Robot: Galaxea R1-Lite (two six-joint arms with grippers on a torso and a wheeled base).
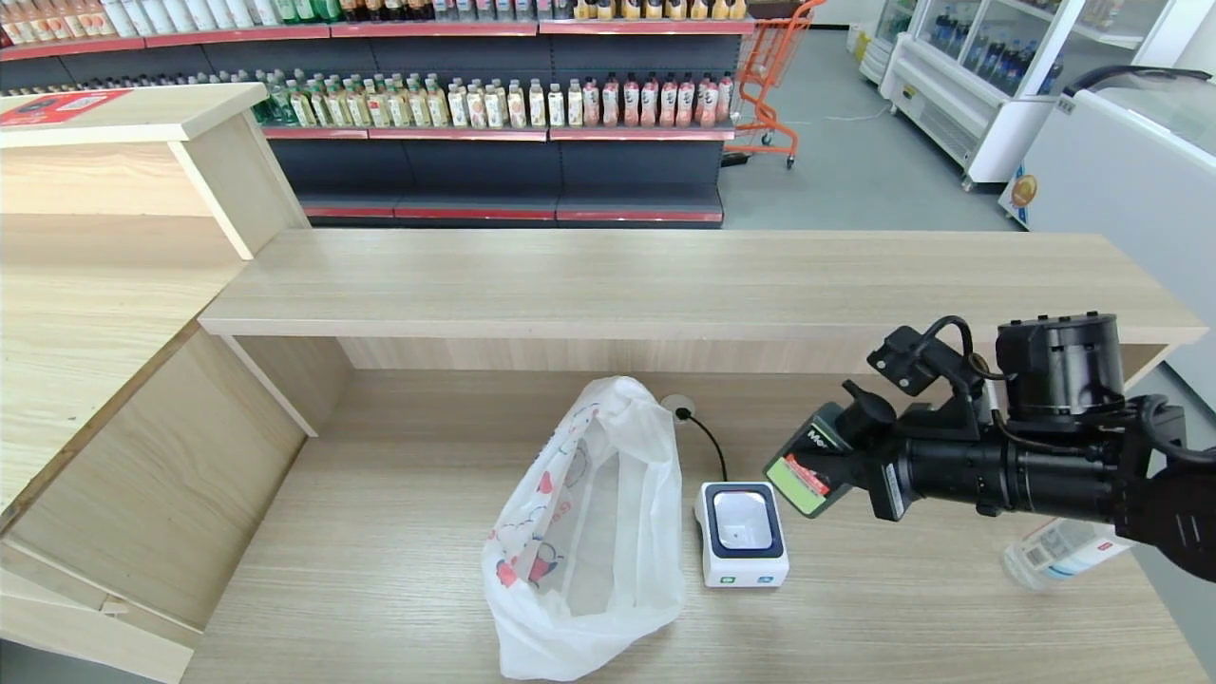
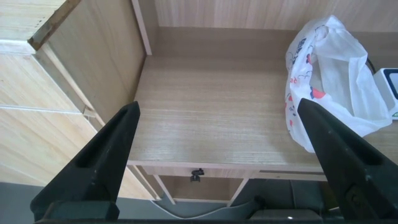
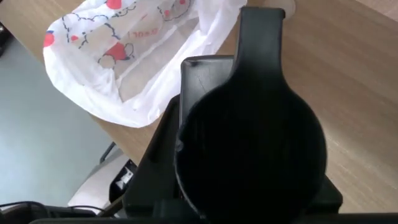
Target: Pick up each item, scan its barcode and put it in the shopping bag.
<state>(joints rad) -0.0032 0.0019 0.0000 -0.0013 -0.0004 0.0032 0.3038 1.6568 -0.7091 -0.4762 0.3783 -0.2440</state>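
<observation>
- The right tool (image 1: 828, 445) is pinching a dark container (image 1: 801, 475) with a green-and-red label, and its fingers are pressed against the container's sides.
- In the head view the container hangs in the air above the tabletop (image 1: 380, 570). It sits just beside the scanner (image 1: 744, 532), on that unit's right and a little higher, and does not touch it.
- In the right wrist view the container (image 3: 249, 155) is a dark round shape close to the lens, with the shopping bag (image 3: 124, 56) on the wood behind it.
- The white scanner stands upright on the tabletop with its dark-framed window facing up, and a black cable (image 1: 711, 442) runs from its back toward the rear wall.
- The shopping bag (image 1: 584, 541) is white plastic with red and dark print. It lies slumped and open-mouthed just left of the scanner, and I cannot tell whether it holds anything.
- A clear bottle (image 1: 1054, 556) lies on its side near the tabletop's right edge, partly hidden under the right arm.
- The left tool (image 2: 217, 107) has its fingers (image 2: 118, 149) spread wide in front of the tabletop, with bare wood seen between them. The shopping bag (image 2: 329, 81) lies well off to one side.
</observation>
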